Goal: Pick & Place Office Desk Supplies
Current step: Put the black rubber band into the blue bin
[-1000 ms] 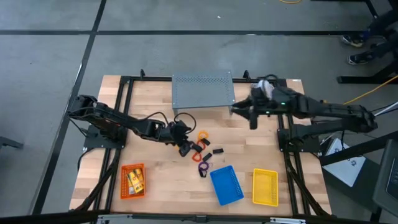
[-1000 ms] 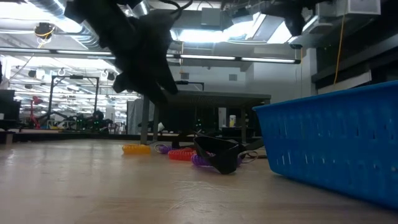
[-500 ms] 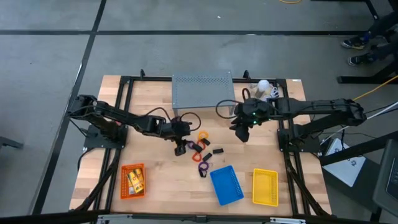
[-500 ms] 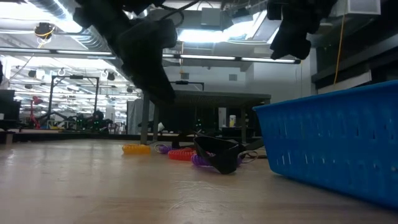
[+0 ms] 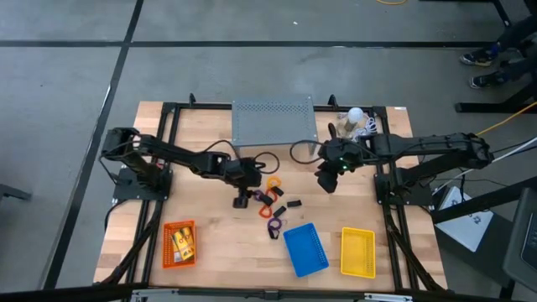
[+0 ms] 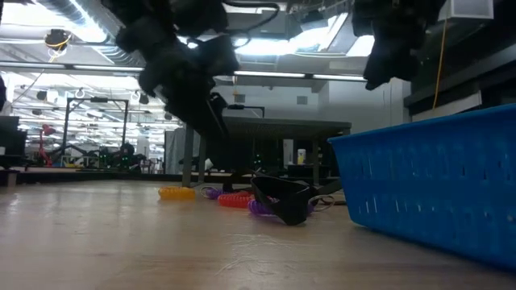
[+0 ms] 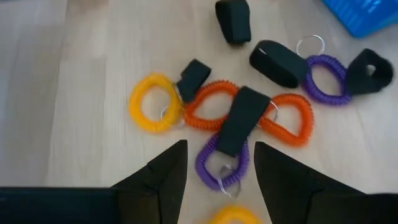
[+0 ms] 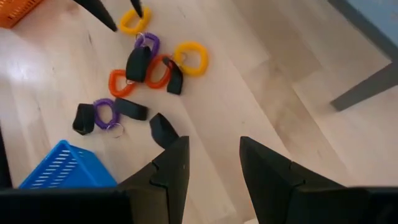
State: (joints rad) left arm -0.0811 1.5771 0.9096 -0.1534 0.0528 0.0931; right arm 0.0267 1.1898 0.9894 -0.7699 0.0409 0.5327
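**Both grippers open and empty above the key-coil pile**

Wooden table (image 5: 210,243): grey perforated metal shelf (image 5: 274,122) at the far edge, white bulb (image 5: 356,116) just right of it. Three baskets along the near edge: orange basket (image 5: 179,244) on the left with yellow-orange packets (image 5: 182,242) inside, blue basket (image 5: 305,249) in the middle, yellow basket (image 5: 357,252) to its right.

Left arm reaches in from the left side; left gripper (image 5: 241,200) hangs over the left edge of the pile, fingers (image 7: 163,174) part open, nothing between them. In its wrist view the gap sits right over a purple coil (image 7: 222,163) with a black tag (image 7: 240,120) lying across it.

Right arm comes in from the right; right gripper (image 5: 328,182) is up off the table, right of the pile and in front of the shelf, fingers (image 8: 166,169) parted, nothing held.

Loose supplies sit mid-table between shelf and blue basket: yellow coil (image 7: 150,111), two orange coils (image 7: 208,106) touching under the black tag, second purple coil (image 7: 325,77) nearer the blue basket, several black fobs (image 7: 233,20) scattered around them
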